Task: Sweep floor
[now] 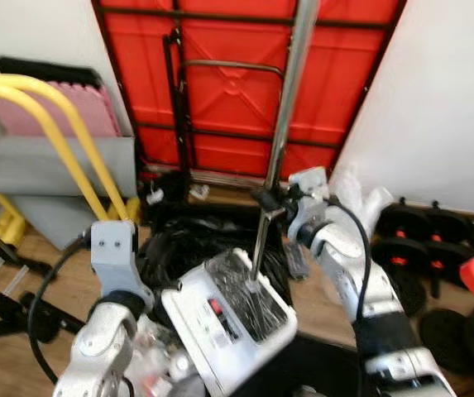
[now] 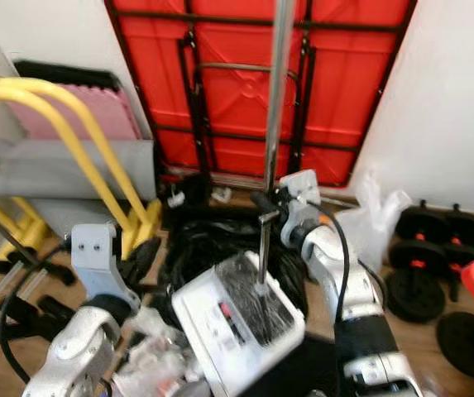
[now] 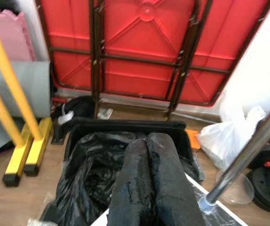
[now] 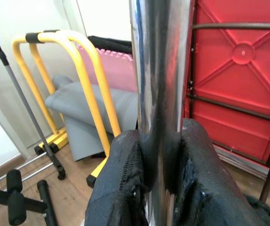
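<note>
A red folded table is leaning against the wall, and below it a bin lined with a black bag is sitting on the wooden floor. The right gripper is clamping the chrome pole of a white dustpan in front of the bin, while the left gripper is hovering above the bag with its fingers pressed together, holding nothing.
</note>
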